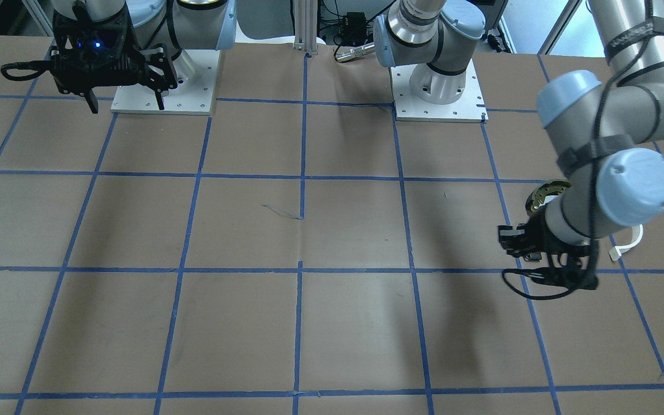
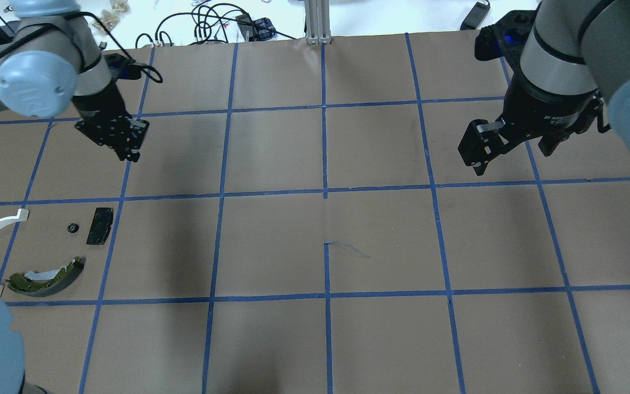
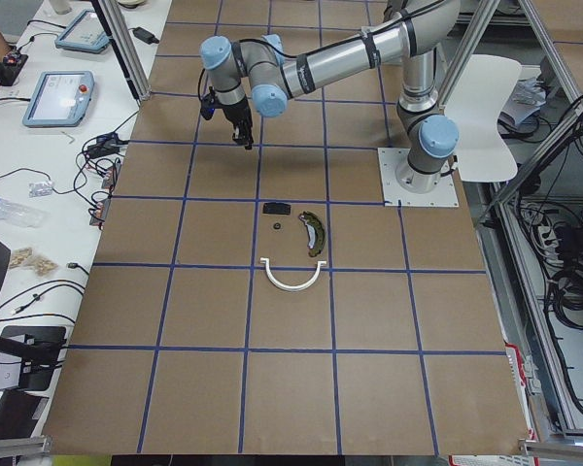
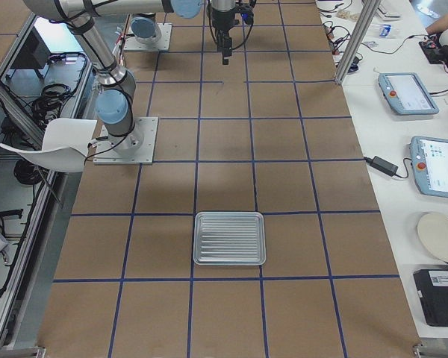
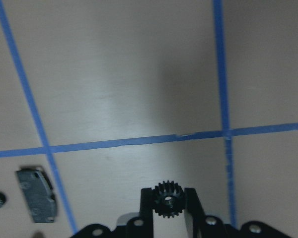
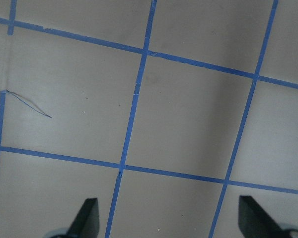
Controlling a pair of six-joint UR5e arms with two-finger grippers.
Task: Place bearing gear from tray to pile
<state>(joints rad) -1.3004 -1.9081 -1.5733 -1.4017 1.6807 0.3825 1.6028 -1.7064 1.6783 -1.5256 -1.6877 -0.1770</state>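
Left gripper (image 5: 169, 196): we see it clamping the bearing gear (image 5: 168, 199).
Pile (image 2: 99, 225): robot-ward of those jaws (near).
Right gripper (image 6: 171, 218): spread wide, empty.

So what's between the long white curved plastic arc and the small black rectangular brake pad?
A small black round part, touching neither, seen in the overhead view.

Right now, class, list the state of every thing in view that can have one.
left end effector, shut on the bearing gear
right end effector, open, holding nothing
bearing gear, gripped, held aloft
tray, empty
pile, loose parts lying flat
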